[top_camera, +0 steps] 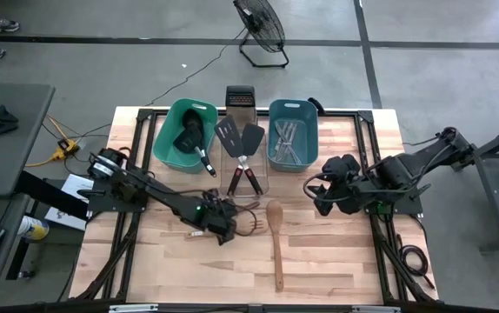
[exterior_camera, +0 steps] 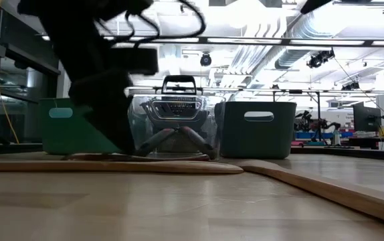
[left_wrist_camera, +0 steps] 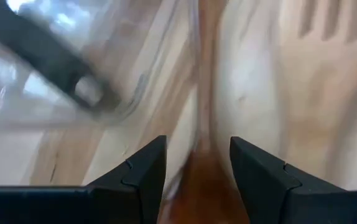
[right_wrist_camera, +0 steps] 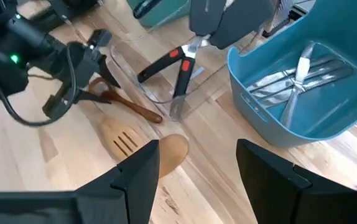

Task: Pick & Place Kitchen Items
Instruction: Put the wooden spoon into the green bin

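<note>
Left pincer [left_wrist_camera: 197, 168] low at surface [top_camera: 336, 261] middle, fingers parted astride small dark wooden spoon; right pincer [right_wrist_camera: 197, 168] wide, hovering near right edge.

Two dark arms, black all over, jointed and chunky. Green light glowing on left arm [top_camera: 199, 209] near its wrist; black cables looping along it. Left gripper [left_wrist_camera: 197, 177]: matte black fingers, angular, stepped edges. Right arm [top_camera: 380, 178] bulky, cables coiled at its wrist. Right gripper [right_wrist_camera: 197, 171]: same wedge-shaped black fingers.
</note>
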Available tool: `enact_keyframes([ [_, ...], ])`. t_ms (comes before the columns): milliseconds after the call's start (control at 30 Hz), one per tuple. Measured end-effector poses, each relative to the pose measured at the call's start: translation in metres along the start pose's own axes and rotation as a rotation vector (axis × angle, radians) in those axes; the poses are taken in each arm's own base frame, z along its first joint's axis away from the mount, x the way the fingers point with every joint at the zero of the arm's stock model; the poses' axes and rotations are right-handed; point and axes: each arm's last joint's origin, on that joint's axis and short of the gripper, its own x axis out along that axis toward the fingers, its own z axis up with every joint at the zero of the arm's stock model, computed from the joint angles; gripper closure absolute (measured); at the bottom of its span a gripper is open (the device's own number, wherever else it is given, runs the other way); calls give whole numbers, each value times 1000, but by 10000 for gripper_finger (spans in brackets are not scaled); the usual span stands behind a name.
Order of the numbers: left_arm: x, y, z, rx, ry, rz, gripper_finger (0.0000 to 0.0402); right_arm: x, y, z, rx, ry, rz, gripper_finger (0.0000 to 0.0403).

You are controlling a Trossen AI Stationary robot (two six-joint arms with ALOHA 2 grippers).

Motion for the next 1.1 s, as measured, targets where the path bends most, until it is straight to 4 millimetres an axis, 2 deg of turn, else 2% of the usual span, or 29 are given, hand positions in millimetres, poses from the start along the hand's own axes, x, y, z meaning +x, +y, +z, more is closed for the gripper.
enact_keyframes([
  [233,9,2,-12,-14,23,-52,230,6,-1,-6,12,23,-8,198],
  [533,10,3,-16,-23,43,-65,233,8,-1,-7,13,24,-10,198],
  [667,10,5,-19,-10,80,-58,259,8,-1,-7,12,21,-12,198],
  [967,10,5,-21,27,114,-83,354,8,-1,-7,12,20,-12,198],
  [1100,11,5,-22,24,131,-100,362,8,-1,-7,12,25,-9,198],
])
